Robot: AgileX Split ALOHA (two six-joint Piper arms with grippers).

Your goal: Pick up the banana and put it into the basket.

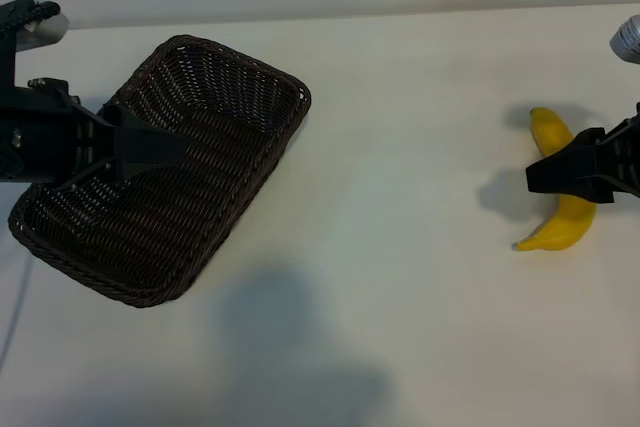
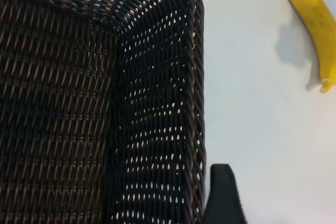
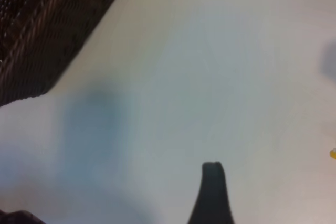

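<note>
The dark-brown woven basket [image 1: 240, 57] lies slantwise at the table's left. My left gripper [image 1: 170, 150] hovers open over its inside. In the left wrist view one black finger [image 2: 223, 192] shows just outside the basket's rim [image 2: 197, 77]; the other is lost against the dark weave. The yellow banana [image 1: 568, 227] lies on the table at the far right. My right gripper [image 1: 540, 177] hangs open above its middle and hides that part. In the right wrist view only bare table lies between the fingers [image 3: 212, 187], with a sliver of banana [image 3: 333, 154] at the edge.
A grey cylindrical part of my right arm shows at the back right edge. The white table [image 1: 400, 147] stretches bare between basket and banana. A broad soft shadow [image 1: 290, 347] falls on the front of the table. The basket's corner [image 3: 42, 30] shows in the right wrist view.
</note>
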